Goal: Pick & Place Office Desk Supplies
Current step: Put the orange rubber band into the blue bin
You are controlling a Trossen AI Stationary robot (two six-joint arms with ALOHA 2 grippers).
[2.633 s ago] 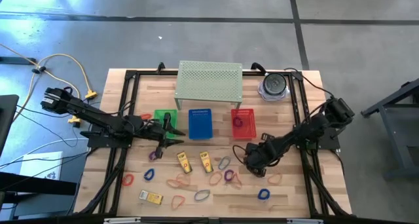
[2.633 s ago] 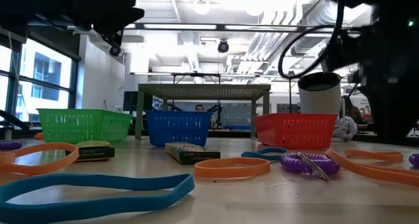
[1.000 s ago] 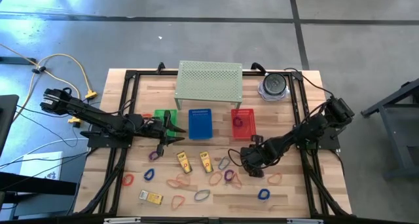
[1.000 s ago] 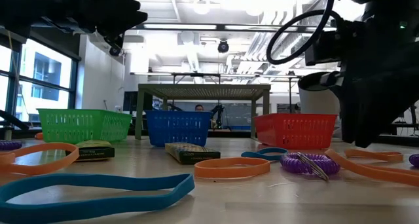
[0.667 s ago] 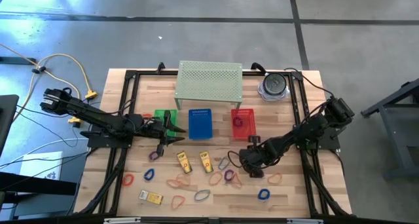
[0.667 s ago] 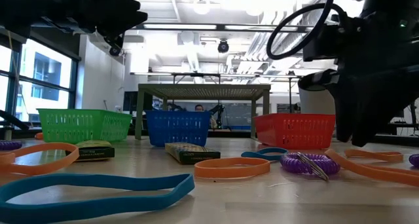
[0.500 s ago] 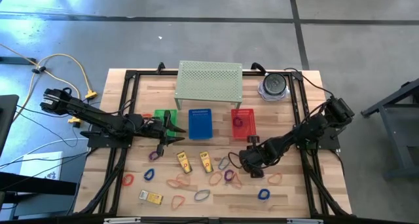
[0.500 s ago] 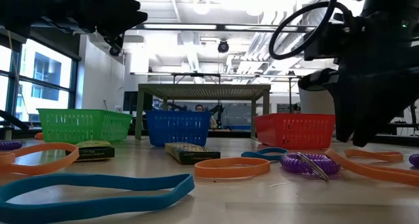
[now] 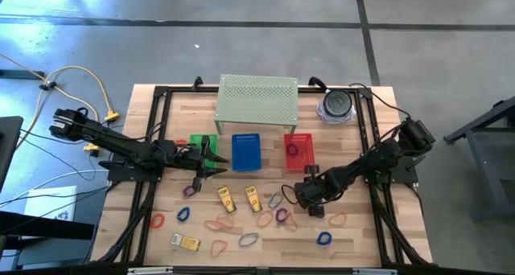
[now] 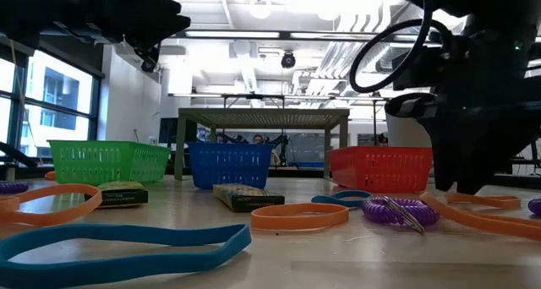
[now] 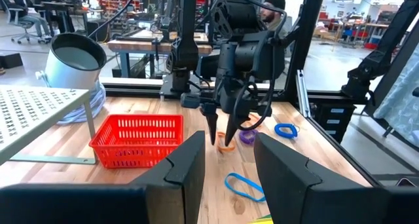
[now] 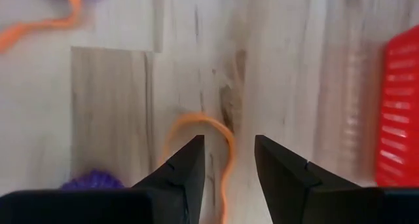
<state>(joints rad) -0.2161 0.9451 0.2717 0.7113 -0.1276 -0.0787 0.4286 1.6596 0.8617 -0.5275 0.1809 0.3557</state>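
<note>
In the low view's foreground a long blue rubber-band loop (image 10: 118,242) lies flat across the lower left, with an orange band (image 10: 299,215) and a purple coiled band (image 10: 399,209) behind it at centre and lower right. Seen from above, the bands and the small yellow-gold oblong packets (image 9: 226,199) are scattered over the lower half of the wooden table (image 9: 354,247).

The right gripper (image 9: 302,196) hangs low at centre right. Its wrist view shows the fingers (image 12: 180,168) spread apart, straddling a thin orange rubber-band loop (image 12: 222,135) that lies flat on the boards; whether the tips already touch the wood is hard to say.

The band looks light, limp and thin, so it should flatten under pressure and could slide or spring away. A pinch across one strand of the loop seems best, with the tips pressed close to the table.

Other bands lie close by, so a sweep might drag them. Above the gripper in the high view, the red slatted plastic basket (image 9: 298,152) sits just behind with open table between. The blue basket (image 9: 246,150) and green basket (image 9: 198,145) stand in a row to its left.

The left gripper (image 9: 211,166) waits at centre left by the green basket, fingers parted and empty. Farthest back stand the pale green perforated metal shelf (image 9: 257,98) and the round grey-and-clear object (image 9: 336,104).
</note>
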